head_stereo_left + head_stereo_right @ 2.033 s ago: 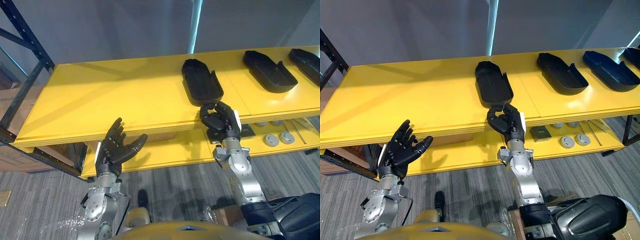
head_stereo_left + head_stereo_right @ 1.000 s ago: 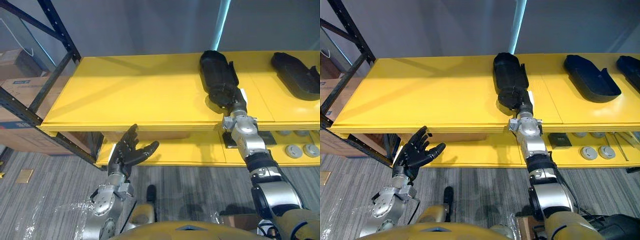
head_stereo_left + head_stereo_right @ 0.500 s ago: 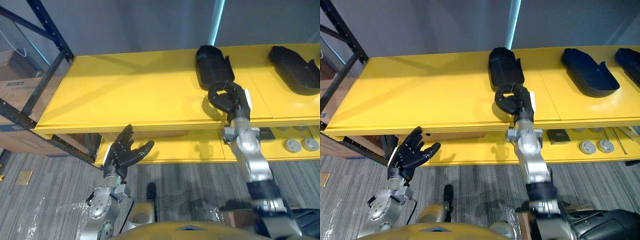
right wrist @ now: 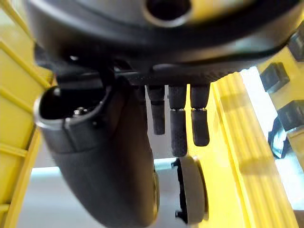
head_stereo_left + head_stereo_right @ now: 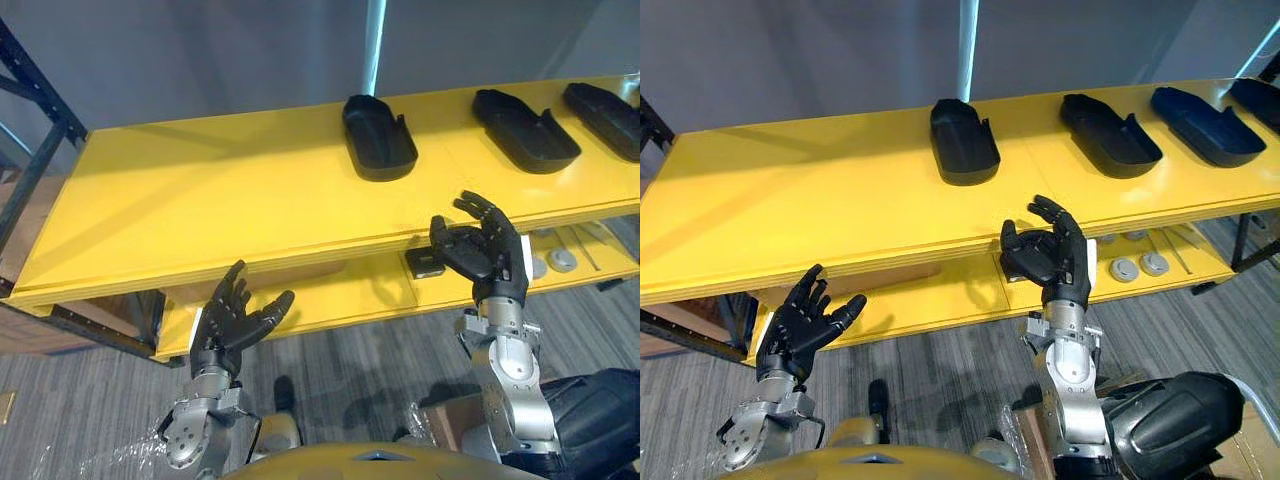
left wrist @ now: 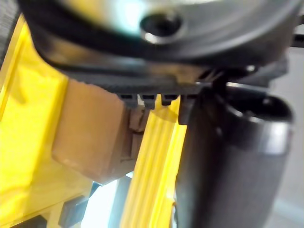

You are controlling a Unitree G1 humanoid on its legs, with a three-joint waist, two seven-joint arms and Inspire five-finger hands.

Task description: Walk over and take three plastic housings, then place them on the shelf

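4th housing (image 5: 1261, 101) on shelf (image 5: 790, 200) cut off at R edge.

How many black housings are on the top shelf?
4 housings in a row: the leftmost, two right of it, one cut off at the right edge. More may lie beyond it.

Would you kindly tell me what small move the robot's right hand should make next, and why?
Probably lower the right hand toward the body. It is open and empty in front of the yellow shelf's edge, while the nearest black housing lies flat on the shelf, apart from it. The left hand hangs open, low.
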